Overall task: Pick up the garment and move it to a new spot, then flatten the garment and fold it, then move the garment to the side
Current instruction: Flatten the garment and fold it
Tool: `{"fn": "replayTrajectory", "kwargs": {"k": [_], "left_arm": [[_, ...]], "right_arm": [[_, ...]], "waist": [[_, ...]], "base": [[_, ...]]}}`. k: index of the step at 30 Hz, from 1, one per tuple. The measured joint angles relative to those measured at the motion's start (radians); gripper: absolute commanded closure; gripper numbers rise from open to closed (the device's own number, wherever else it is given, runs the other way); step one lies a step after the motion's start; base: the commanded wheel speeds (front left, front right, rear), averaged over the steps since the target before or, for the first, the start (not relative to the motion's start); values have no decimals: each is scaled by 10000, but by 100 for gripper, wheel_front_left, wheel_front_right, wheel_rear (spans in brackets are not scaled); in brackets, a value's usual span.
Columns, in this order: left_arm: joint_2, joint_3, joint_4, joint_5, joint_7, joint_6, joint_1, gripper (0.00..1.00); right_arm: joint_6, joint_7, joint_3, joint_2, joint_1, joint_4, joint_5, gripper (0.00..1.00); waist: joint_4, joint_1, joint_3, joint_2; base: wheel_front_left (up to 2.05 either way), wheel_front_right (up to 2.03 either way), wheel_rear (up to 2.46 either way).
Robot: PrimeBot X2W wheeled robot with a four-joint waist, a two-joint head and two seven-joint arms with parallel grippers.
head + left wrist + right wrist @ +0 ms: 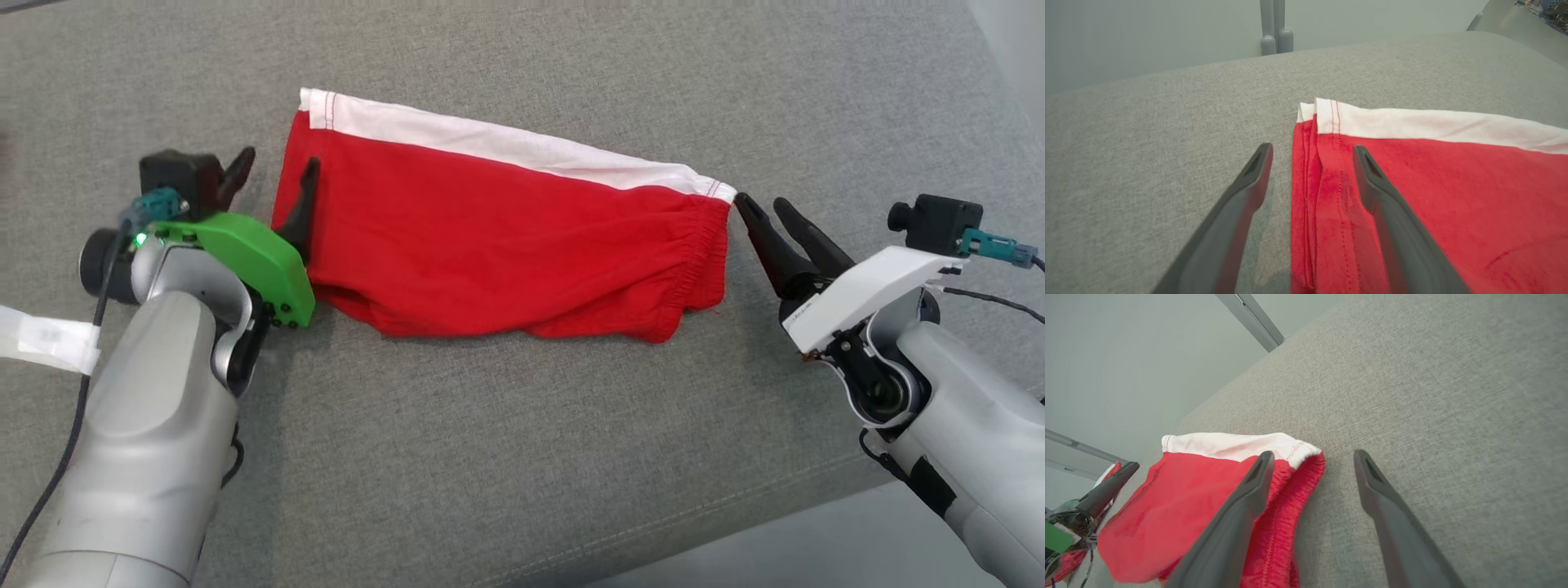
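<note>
The left tool stands spread astride the hem of the red-and-white cotton shorts. The right tool gapes empty beside their waistband. Each next pinch should likely catch all layers.

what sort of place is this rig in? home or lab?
Likely an indoor test room, not certain: red and white shorts lie on a grey upholstered cushion, like a sofa seat, beside a bare pale wall with a grey metal post.
</note>
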Motion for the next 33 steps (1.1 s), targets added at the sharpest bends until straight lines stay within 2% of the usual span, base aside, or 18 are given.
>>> {"fn": "replayTrajectory", "kwargs": {"k": [5,11,14,18,22,23,25,26,27,28,33], "left_arm": [[130,-125,685,-44,539,-2,426,0],[284,-54,1072,-180,886,-2,437,0],[211,84,1160,-456,903,-2,433,0],[-163,-23,1273,-669,1104,-8,356,0],[-105,-125,1390,-660,1195,-12,285,0],[-100,-123,1423,-658,1195,-12,281,16],[-102,-127,1488,-658,1191,-12,267,56],[-111,-134,1532,-658,1191,-13,246,64],[-123,-138,1572,-660,1189,-13,233,78],[-128,-153,1611,-660,1179,-13,231,98],[-234,-303,1741,-769,1193,-13,244,100]], "right_arm": [[31,-88,-146,-169,58,-267,-59,0],[77,-171,-339,-399,66,-725,-73,0],[77,-249,-495,-437,148,-949,-71,0],[75,-263,-696,-660,480,-1076,-71,0],[75,-313,-756,-663,562,-1264,-71,0],[75,-341,-786,-662,586,-1317,-71,0],[75,-341,-826,-671,621,-1383,-71,0],[75,-343,-869,-679,646,-1404,-71,0],[73,-347,-899,-698,662,-1417,-73,0],[73,-349,-917,-725,669,-1440,-73,0],[73,-351,-980,-754,763,-1615,-173,0]], "waist": [[15,0,-351,0],[-285,0,-525,0],[-456,0,-568,0],[-586,0,-619,0],[-597,0,-640,0],[-595,0,-647,0],[-584,0,-663,0],[-570,0,-675,0],[-548,0,-690,0],[-524,0,-710,0],[-398,0,-847,0]], "base": [[0,0,0],[0,0,0],[0,0,0],[0,0,0],[0,0,0],[0,0,0],[0,0,0],[0,0,0],[0,0,0],[0,0,0],[0,0,0]]}}
